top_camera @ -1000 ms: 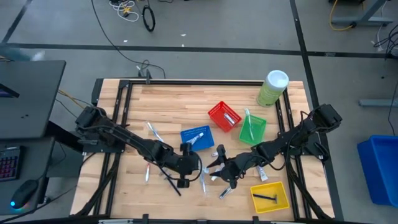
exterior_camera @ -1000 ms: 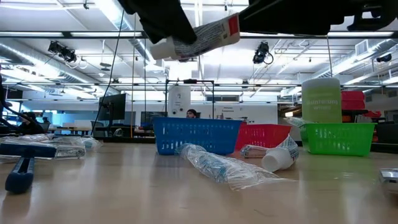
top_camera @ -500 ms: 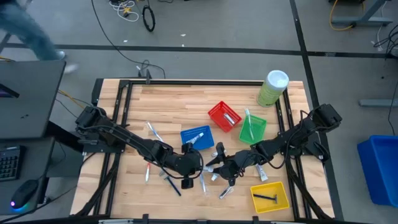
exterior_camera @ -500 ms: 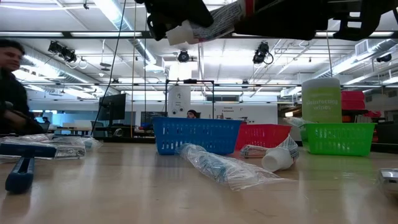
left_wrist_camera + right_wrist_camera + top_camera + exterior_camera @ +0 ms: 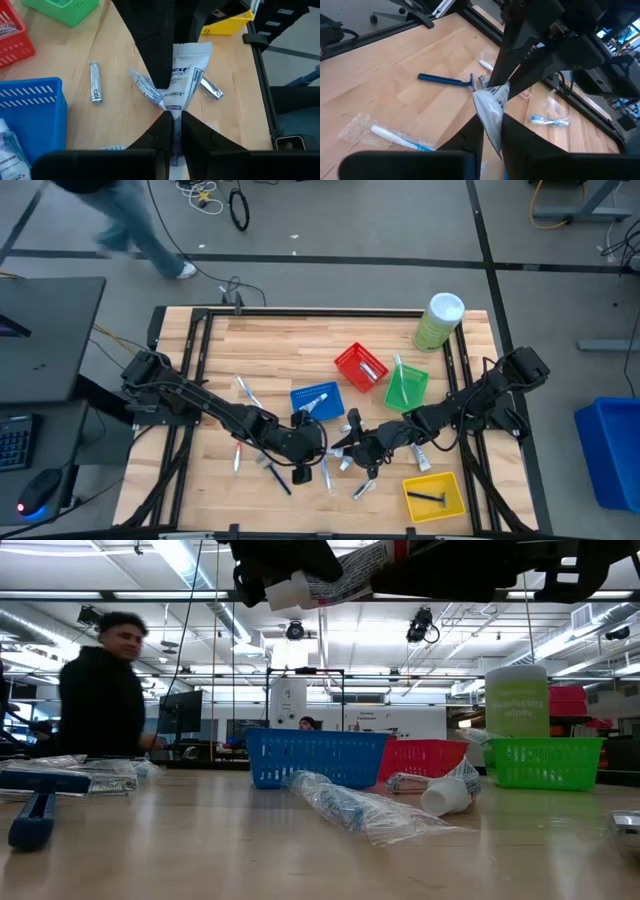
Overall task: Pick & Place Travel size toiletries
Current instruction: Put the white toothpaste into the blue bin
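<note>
We see both arms stretched low and inward from the bench's outer edges, meeting near the middle of the near half. The left tool [image 5: 322, 438] and the right tool [image 5: 340, 450] face each other, and each is closed on the same white toothpaste tube [image 5: 182, 75]: the left wrist view shows the left fingers [image 5: 195, 137] pinching the tube's cap end while the other arm's fingers clamp its crimped end. The low view shows the tube [image 5: 335, 572] held well above the bench, lying roughly level.

The bench [image 5: 270, 350] is pale wood in a dark frame. On it sit a blue basket [image 5: 318, 400], a red basket [image 5: 360, 367], a green basket [image 5: 405, 387] and a yellow basket [image 5: 433, 495] with a razor [image 5: 428, 498] inside. A pale-green canister [image 5: 438, 322] stands at the far right corner. Below the tube lie a wrapped toothbrush [image 5: 350, 808], a blue razor [image 5: 445, 79] and nail clippers [image 5: 95, 82]. Beyond the bench, a person [image 5: 100, 690] in dark clothing shows on the left.
</note>
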`<state>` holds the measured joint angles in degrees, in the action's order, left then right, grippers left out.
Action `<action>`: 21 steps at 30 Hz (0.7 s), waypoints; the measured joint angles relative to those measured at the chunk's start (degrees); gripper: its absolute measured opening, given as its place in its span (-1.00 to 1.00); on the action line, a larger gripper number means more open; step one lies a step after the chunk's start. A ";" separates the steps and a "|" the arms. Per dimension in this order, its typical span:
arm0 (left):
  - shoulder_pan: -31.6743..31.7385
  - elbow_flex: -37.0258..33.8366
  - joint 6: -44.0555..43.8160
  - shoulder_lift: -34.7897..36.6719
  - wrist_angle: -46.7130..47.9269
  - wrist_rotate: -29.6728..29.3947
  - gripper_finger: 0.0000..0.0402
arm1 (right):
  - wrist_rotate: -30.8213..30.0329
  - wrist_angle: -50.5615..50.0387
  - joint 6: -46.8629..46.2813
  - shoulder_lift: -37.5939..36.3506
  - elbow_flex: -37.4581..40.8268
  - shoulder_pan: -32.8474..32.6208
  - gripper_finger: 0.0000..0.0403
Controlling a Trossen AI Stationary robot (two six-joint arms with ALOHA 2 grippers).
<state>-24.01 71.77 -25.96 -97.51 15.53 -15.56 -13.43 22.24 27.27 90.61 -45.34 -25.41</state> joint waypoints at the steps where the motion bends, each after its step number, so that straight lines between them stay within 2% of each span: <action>1: 0.00 0.00 0.04 0.00 0.00 -0.16 -0.81 | -0.02 -0.01 0.00 0.00 0.00 0.00 -0.73; 12: 0.04 0.00 2.61 0.00 0.02 -1.69 -0.50 | 1.88 -0.31 -0.41 0.00 0.00 0.00 -0.88; 18: 0.11 0.00 2.81 0.00 -0.04 -2.29 -0.31 | 2.27 -4.94 -6.85 0.02 0.00 -0.10 -0.89; 21: 0.11 0.00 2.81 0.00 0.02 -2.27 -0.26 | 0.17 -8.01 -9.93 0.02 0.00 -0.13 -0.89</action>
<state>-23.90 71.77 -23.15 -97.51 15.55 -17.83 -13.27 14.23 17.34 90.63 -45.34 -25.54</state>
